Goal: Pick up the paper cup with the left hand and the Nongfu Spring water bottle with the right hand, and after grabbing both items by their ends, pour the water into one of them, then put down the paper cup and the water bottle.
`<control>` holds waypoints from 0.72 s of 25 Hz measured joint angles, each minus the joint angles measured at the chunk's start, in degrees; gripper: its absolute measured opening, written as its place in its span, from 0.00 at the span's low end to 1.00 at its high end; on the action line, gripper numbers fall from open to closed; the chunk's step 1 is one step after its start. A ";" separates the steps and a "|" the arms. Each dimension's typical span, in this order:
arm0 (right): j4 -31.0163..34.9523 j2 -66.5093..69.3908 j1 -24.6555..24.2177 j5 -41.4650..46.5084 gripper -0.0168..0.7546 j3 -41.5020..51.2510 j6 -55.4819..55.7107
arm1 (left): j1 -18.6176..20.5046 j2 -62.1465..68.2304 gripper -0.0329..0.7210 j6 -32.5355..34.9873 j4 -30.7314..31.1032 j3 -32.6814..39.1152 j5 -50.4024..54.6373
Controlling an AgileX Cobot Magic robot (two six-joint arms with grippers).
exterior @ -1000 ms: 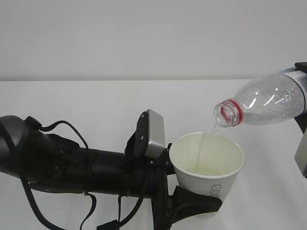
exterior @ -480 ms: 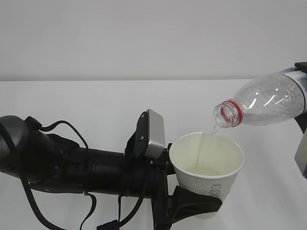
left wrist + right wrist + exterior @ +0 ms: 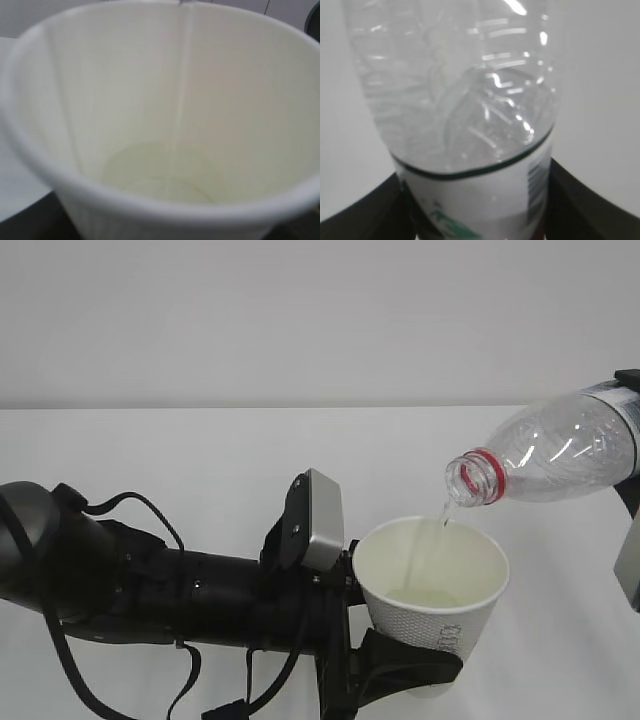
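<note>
Now pouring: a thin stream of water [image 3: 445,510] falls from the tilted Nongfu Spring water bottle [image 3: 550,452] into the paper cup [image 3: 432,585].

Left claw [image 3: 405,665] grips the cup's base above the worktop [image 3: 200,450]; right claw [image 3: 480,210] grips the bottle's bottom end. Judged risk: the bottle mouth sits near the cup's far rim, so any drift could spill water.

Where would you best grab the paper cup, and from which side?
Low on its tapered wall, from the side, as the left hand's jaws hold it now. The paper cup stands upright with water in it, and the bottle pours into its open mouth.
</note>
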 joint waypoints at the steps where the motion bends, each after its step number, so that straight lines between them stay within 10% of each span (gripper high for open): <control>1: 0.00 0.00 0.00 -0.08 0.65 0.00 0.00 | 0.00 0.09 0.75 0.00 0.00 0.00 0.00; 18: 0.00 0.00 0.00 -0.12 0.65 0.00 -0.26 | 0.00 0.21 0.75 0.00 0.00 0.00 0.10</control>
